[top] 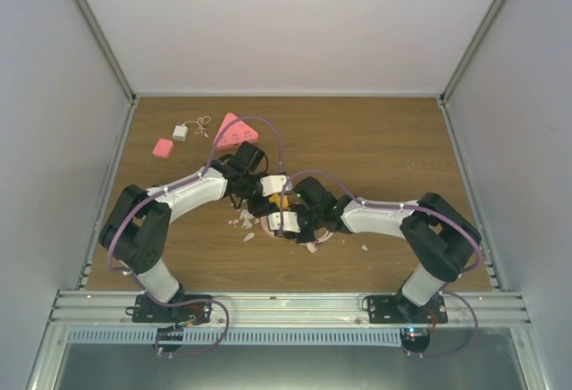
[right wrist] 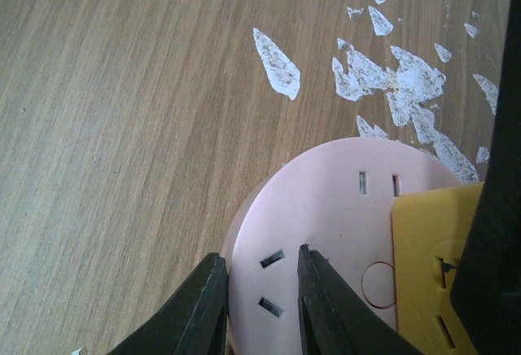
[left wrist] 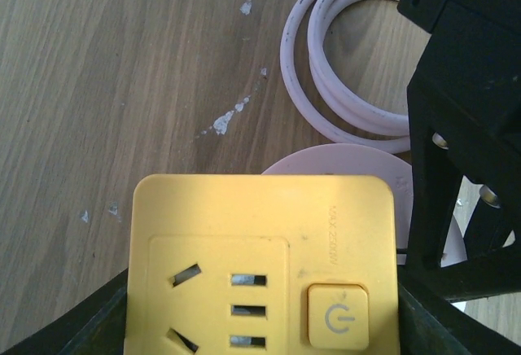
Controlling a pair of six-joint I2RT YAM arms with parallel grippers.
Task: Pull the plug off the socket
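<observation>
A brown wood-grain table (top: 375, 148) is sitting inside a pale-walled enclosure. At its far left a small pink rounded block (top: 163, 148) is lying flat. Just beside it a white charger (top: 181, 132) is trailing a thin looped cord. Next to that, a pink triangular piece (top: 235, 129) is lying flat.

The left arm is reaching in towards the table's middle. The left gripper (left wrist: 260, 322) is clamping the yellow plug adapter (left wrist: 260, 249), with its dark fingers (left wrist: 81, 330) pressing both sides. The adapter is a smooth, square plastic block with rounded corners. Its face is showing slanted and straight slots and a square power button.

The adapter is sitting on the pink round socket (right wrist: 326, 208), near the table's centre and towards the front edge. The socket is a flat, matte disc with narrow slots cut into it. To the right of it a glossy pale cable (left wrist: 350, 123) is lying in a round coil on the wood. White paint flecks (right wrist: 407, 78) are scattered over the grain nearby.

The right arm is reaching in from the right. The right gripper (right wrist: 260, 267) is hovering at the disc's near-left rim. Its black fingers (right wrist: 199, 306) are standing close together, with a strip of pink and two slots showing between them. I cannot tell whether they are pinching the disc.
</observation>
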